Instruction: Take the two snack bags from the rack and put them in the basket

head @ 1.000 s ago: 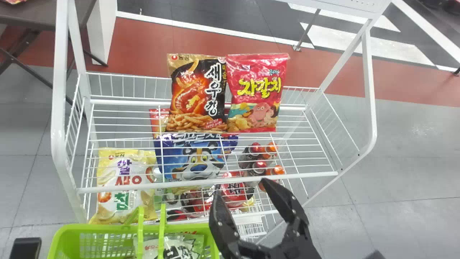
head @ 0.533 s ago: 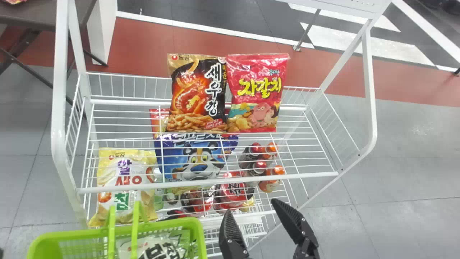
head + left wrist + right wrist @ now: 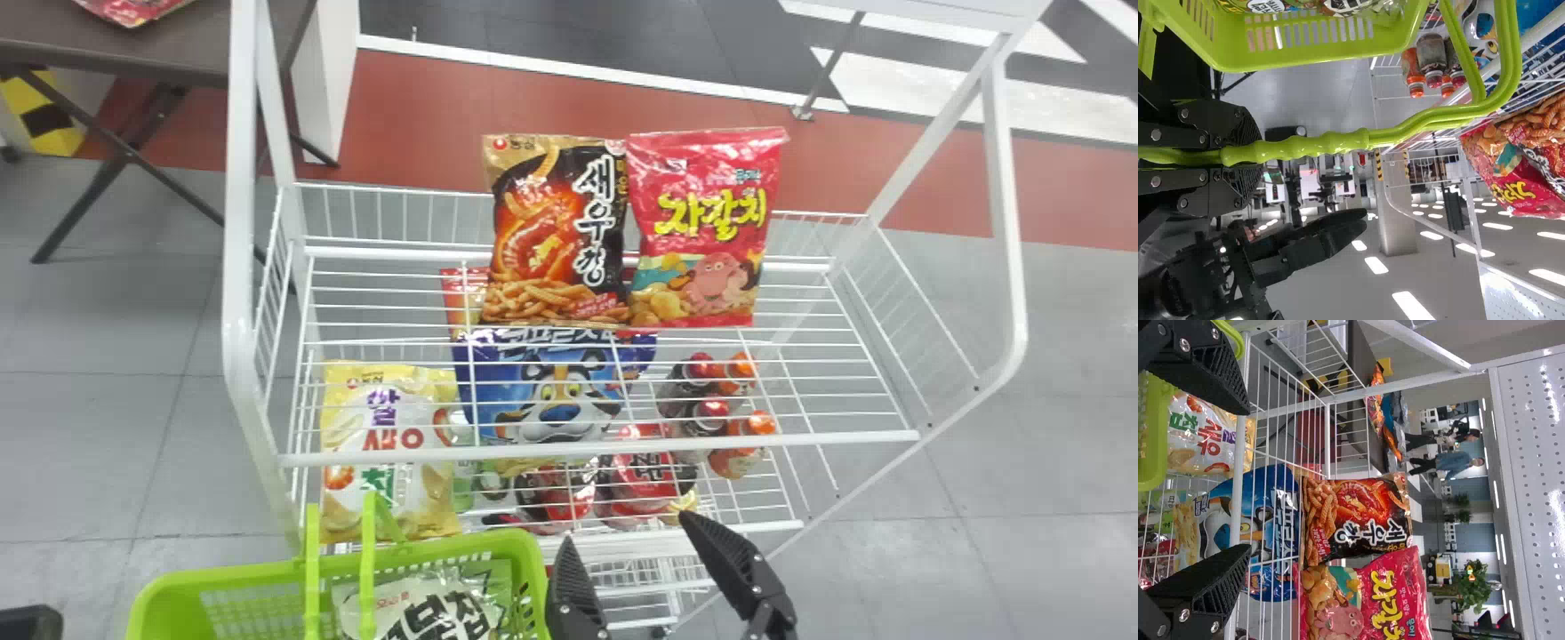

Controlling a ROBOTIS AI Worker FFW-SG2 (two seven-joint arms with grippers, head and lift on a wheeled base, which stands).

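In the head view my right gripper [image 3: 636, 560] stands open at the bottom, in front of the rack [image 3: 605, 447], nothing between its fingers. The black-and-gold snack bag [image 3: 556, 231] and the pink snack bag [image 3: 702, 227] stand side by side on the rack's upper shelf. In the right wrist view, those black-and-gold [image 3: 1361, 520] and pink [image 3: 1388, 597] bags lie beyond my open right gripper [image 3: 1225, 477]. Lower left in the head view is the green basket [image 3: 222, 578], holding a white-and-green packet [image 3: 436, 604]. My left gripper [image 3: 1245, 157] is shut on the basket handle [image 3: 1318, 145] in the left wrist view.
Below the upper shelf are a yellow-and-white bag [image 3: 391, 427], a blue bag [image 3: 551, 400], small bottles [image 3: 711, 409] and red packages [image 3: 645, 476]. White posts rise at both rack sides. A dark table [image 3: 178, 44] stands behind at the left.
The head view has shifted, so rack and bags appear farther right. My right gripper has drawn back from the rack toward the bottom edge, still open. The basket has moved slightly relative to the rack.
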